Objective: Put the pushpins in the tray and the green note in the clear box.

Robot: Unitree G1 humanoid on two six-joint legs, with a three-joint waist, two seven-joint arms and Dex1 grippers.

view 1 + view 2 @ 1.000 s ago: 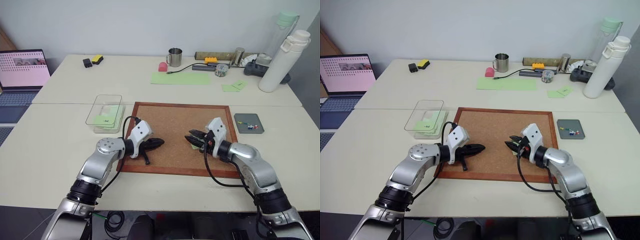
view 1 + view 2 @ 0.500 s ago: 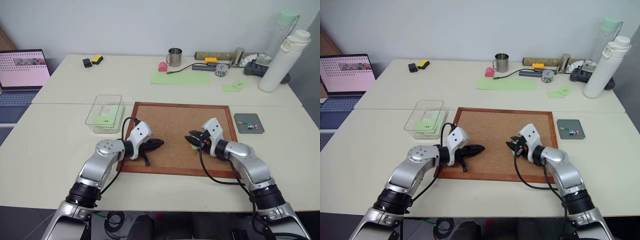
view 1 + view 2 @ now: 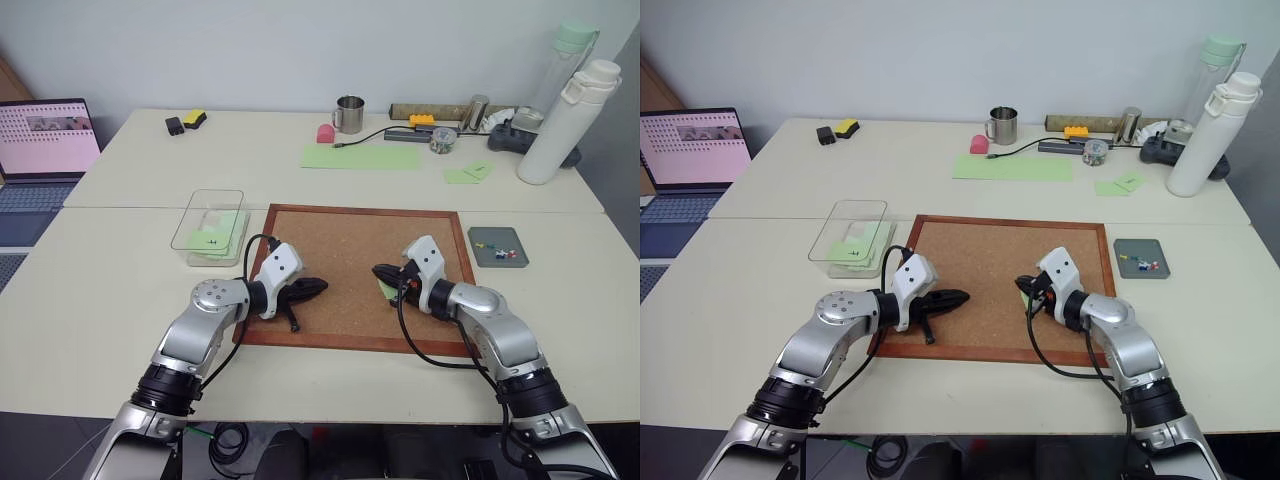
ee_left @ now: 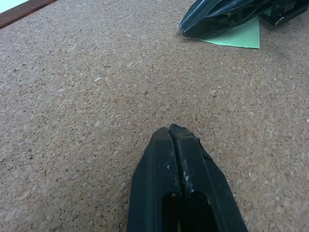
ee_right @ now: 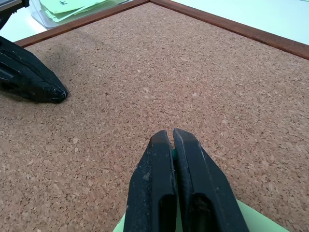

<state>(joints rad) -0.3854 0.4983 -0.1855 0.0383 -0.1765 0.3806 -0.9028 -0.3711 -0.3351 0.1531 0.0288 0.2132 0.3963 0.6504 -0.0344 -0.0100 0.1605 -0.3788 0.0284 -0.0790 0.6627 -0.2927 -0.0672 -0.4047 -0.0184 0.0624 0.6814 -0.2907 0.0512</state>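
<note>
left claw (image 4: 170,131): pressed together | right claw (image 5: 172,137): pinching green note (image 5: 251,217) | over corkboard (image 3: 350,240)

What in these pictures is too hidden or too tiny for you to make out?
- Small light-green note on the cork board: the right end effector covers most of it, so any mark is hidden.
- Black mark on a note in the clear plastic box: too small to read in the head views.
- Pushpins in the dark-grey tray: too tiny to count.

No text could be read; the green note (image 3: 211,240) in the clear box (image 3: 196,213) bore a black handwritten mark, too small to decipher.
</note>
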